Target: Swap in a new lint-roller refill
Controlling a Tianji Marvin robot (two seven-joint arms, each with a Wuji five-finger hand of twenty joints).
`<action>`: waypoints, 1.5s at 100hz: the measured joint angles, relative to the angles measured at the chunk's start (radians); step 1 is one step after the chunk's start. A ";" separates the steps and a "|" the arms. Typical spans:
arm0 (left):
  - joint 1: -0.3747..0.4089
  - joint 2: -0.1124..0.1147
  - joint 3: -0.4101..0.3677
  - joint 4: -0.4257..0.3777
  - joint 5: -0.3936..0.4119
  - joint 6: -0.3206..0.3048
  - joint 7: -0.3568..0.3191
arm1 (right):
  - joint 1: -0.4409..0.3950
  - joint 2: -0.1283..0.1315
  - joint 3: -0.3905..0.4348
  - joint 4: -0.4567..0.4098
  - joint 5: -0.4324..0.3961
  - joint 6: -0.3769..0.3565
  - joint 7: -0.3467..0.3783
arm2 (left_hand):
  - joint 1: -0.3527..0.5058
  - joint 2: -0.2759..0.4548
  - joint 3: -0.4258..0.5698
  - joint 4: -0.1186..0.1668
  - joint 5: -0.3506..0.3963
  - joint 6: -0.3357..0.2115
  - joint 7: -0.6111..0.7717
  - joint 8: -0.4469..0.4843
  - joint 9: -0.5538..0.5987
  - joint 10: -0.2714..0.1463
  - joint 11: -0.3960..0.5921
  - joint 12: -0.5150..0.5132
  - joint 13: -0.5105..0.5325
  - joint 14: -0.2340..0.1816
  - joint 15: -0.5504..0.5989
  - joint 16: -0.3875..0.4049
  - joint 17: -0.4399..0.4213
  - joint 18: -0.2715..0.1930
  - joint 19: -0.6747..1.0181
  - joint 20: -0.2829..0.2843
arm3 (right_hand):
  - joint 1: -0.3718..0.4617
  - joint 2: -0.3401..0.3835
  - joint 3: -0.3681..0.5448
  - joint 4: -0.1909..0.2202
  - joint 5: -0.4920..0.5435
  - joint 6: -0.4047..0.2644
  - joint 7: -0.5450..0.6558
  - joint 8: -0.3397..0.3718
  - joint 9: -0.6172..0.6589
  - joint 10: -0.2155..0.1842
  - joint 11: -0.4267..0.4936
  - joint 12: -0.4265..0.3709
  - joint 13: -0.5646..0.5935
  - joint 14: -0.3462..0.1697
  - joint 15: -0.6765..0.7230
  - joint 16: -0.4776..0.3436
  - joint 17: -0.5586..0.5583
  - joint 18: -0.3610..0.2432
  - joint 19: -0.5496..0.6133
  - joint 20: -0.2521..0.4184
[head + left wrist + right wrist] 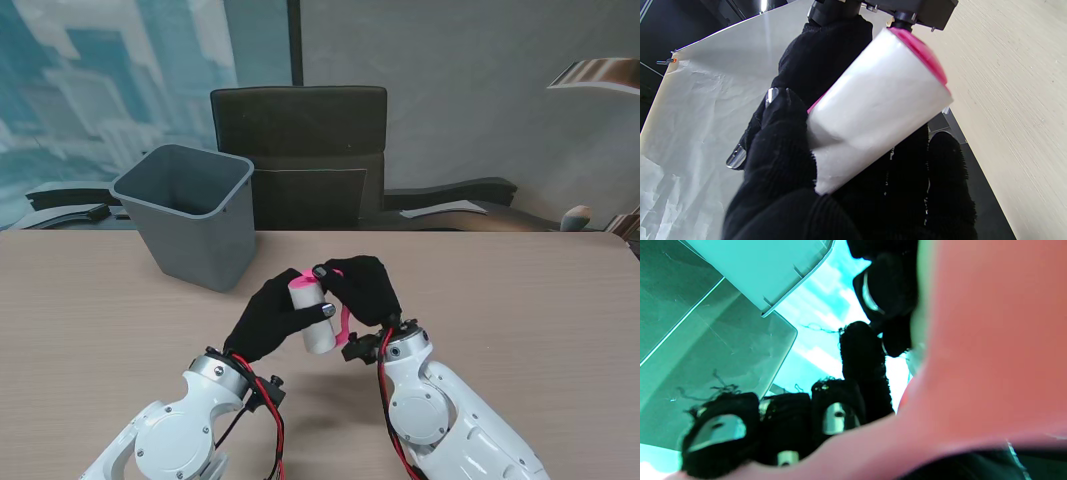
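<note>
The right hand (pixel 365 290), nearest the stand's camera along with its white forearm, is closed around the pink handle (pixel 345 325) of the lint roller, its fingers curled over the top so the handle cannot twist. The left hand (pixel 265 322) faces it, fingers wrapped on the white refill (pixel 312 318), which sits between the two palms, raised off the worktop (pixel 520 300). In the left wrist view the refill (pixel 873 110) fills the space just beyond the fingers (pixel 783 133), a pink end (pixel 923 53) showing at its far side; the roll appears to be on the roller's core, though how far along cannot be told. Holding handle and roll in opposite hands looks meant to let one pull or slide against the other along the roller's axis. The grey bin (pixel 190 210) stands on the worktop beyond the left hand, well apart, open side up, probably there to take the spent roll.
</note>
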State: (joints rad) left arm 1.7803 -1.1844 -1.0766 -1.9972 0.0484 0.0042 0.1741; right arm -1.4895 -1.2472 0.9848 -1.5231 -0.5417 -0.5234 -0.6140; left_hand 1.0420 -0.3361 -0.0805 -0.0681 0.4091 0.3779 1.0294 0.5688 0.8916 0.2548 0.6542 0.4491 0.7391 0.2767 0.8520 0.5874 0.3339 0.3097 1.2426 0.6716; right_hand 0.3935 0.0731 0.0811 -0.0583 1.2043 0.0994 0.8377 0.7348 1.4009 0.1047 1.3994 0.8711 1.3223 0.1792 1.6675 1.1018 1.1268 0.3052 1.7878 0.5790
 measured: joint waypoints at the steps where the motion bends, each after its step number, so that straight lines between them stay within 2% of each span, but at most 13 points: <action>1: 0.000 0.000 0.000 0.000 0.000 0.000 0.000 | 0.000 0.000 0.000 0.000 0.001 0.000 0.000 | 0.000 0.000 0.000 0.000 0.000 0.000 0.000 0.000 0.000 0.000 0.000 0.000 0.000 0.000 0.000 0.000 0.000 0.000 0.000 0.000 | 0.000 0.000 0.000 0.000 0.000 0.000 0.000 0.000 0.000 0.000 0.000 0.000 0.000 0.000 0.000 0.000 0.000 0.000 0.000 0.000; 82: -0.003 0.000 0.000 0.010 0.025 -0.015 0.008 | 0.004 -0.001 -0.005 0.007 0.022 -0.008 0.025 | 0.000 0.000 0.000 0.000 0.002 0.000 0.002 0.000 0.000 0.000 0.009 0.000 0.000 0.000 0.000 0.000 0.000 0.000 0.000 0.000 | 0.003 0.001 -0.016 0.000 -0.012 0.022 -0.022 -0.008 0.000 0.011 0.000 0.001 -0.001 0.008 0.000 -0.005 0.000 0.009 -0.002 -0.002; 89: -0.003 0.000 0.000 0.010 0.029 -0.015 0.009 | 0.005 0.000 -0.005 0.007 0.022 -0.008 0.027 | 0.000 0.000 0.000 0.000 0.002 0.000 0.002 0.000 0.000 0.000 0.010 0.000 0.000 0.000 0.000 0.000 0.000 0.000 0.000 0.000 | 0.013 0.001 -0.016 0.000 -0.013 0.026 -0.028 -0.011 0.000 0.017 -0.024 -0.019 -0.006 0.011 0.000 -0.075 -0.004 0.012 -0.016 -0.021; 96: -0.003 0.000 -0.001 0.012 0.039 -0.017 0.010 | 0.005 0.000 -0.004 0.007 0.019 -0.008 0.031 | 0.000 0.000 0.000 0.000 0.002 0.000 0.002 0.000 0.000 0.000 0.010 0.000 0.000 0.000 0.000 0.000 0.000 0.000 0.000 0.000 | 0.015 0.001 -0.017 0.000 -0.022 0.033 -0.040 -0.011 0.000 0.031 -0.132 -0.096 -0.011 0.023 -0.013 -0.181 -0.014 0.027 -0.056 -0.075; 103: -0.007 0.001 -0.002 0.020 0.070 -0.026 0.010 | 0.005 0.001 -0.003 0.007 0.021 -0.009 0.041 | 0.000 0.000 0.000 0.000 0.002 0.000 0.002 0.000 0.000 0.000 0.012 0.000 0.000 0.000 0.000 0.000 0.000 0.000 0.000 0.000 | 0.017 0.001 -0.017 0.001 -0.027 0.047 -0.058 -0.012 0.000 0.046 -0.242 -0.159 -0.013 0.035 -0.049 -0.239 -0.028 0.040 -0.123 -0.123; 111: -0.011 0.003 -0.003 0.029 0.091 -0.038 0.010 | 0.005 0.003 -0.003 0.007 0.020 -0.009 0.044 | 0.000 0.000 0.000 0.000 0.002 -0.002 0.002 0.000 0.000 0.000 0.013 0.000 0.000 0.000 0.000 0.000 0.000 0.000 0.000 0.000 | 0.018 0.001 -0.017 0.001 -0.044 0.054 -0.075 -0.012 0.000 0.052 -0.321 -0.196 -0.015 0.038 -0.077 -0.284 -0.056 0.045 -0.158 -0.146; 134: -0.014 0.004 -0.007 0.032 0.094 -0.040 0.011 | 0.004 0.003 -0.003 0.007 0.006 -0.005 0.039 | 0.000 0.000 0.000 0.000 0.002 -0.007 0.002 -0.002 0.000 -0.001 0.014 0.000 0.000 0.000 0.000 0.000 0.000 0.000 0.000 0.000 | 0.019 0.000 -0.016 0.001 -0.069 0.059 -0.103 -0.012 0.000 0.053 -0.397 -0.220 -0.015 0.038 -0.128 -0.335 -0.106 0.046 -0.191 -0.159; 141: -0.014 0.004 -0.009 0.034 0.110 -0.041 0.015 | 0.004 0.004 -0.002 0.006 -0.003 -0.003 0.039 | 0.000 0.000 0.000 0.000 0.002 -0.010 0.002 -0.006 0.000 -0.001 0.015 0.000 0.000 0.000 0.000 0.000 0.000 0.000 0.000 0.000 | 0.019 0.000 -0.016 0.001 -0.091 0.059 -0.121 -0.013 -0.004 0.053 -0.436 -0.221 -0.016 0.038 -0.203 -0.375 -0.156 0.046 -0.219 -0.162; 150: -0.016 0.004 -0.015 0.042 0.158 -0.061 0.018 | 0.002 0.006 0.007 0.005 -0.039 0.002 0.034 | 0.000 0.000 0.000 0.001 0.002 -0.014 0.000 -0.008 0.000 -0.002 0.015 0.000 0.000 0.000 0.000 0.000 0.000 0.000 0.000 0.000 | 0.019 -0.001 -0.007 0.001 -0.145 0.035 -0.154 -0.013 -0.079 0.063 -0.483 -0.234 -0.023 0.035 -0.358 -0.463 -0.250 0.044 -0.270 -0.162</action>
State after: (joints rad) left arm 1.7642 -1.1804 -1.0920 -1.9547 0.2065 -0.0571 0.1918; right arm -1.4879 -1.2413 0.9915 -1.5183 -0.5805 -0.5211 -0.5800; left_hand 1.0420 -0.3361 -0.0805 -0.0673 0.4110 0.3637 1.0290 0.5605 0.8920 0.2526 0.6697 0.4491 0.7391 0.2767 0.8521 0.5876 0.3344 0.3097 1.2427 0.6716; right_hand 0.4130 0.0726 0.0736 -0.0575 1.0595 0.1343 0.6835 0.7216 1.3215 0.1673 0.9166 0.6367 1.2992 0.2140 1.3093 0.6392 0.8764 0.3497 1.5177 0.4168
